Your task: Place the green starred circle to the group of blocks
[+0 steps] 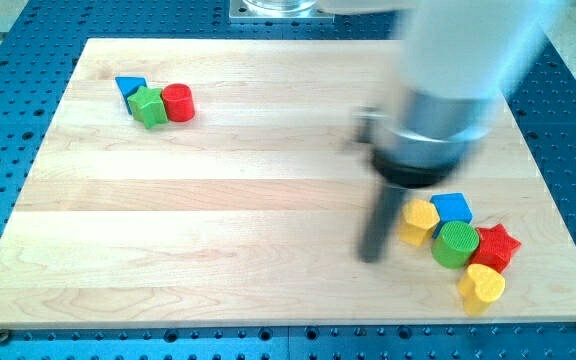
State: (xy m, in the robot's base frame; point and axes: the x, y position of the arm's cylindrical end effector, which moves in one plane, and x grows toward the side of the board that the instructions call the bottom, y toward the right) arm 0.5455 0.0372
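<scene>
near the view's lower right, my tip (pixel 372 257) sits just left of the yellow block (pixel 419 221). green round cylinder block (pixel 456 244) touches red star block (pixel 496 247) there. no claw fitted; rod grips nothing.

The board (pixel 218 170) is pale wood, smooth and matt. The green cylinder (pixel 457 244) looks like 3D-printed plastic, with slight shine.

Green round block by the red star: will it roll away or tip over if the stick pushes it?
The green round block sits flat and squat, so it would probably slide, not tip or roll. Touching the red star, it may nudge that too. My tip is to its left.
</scene>
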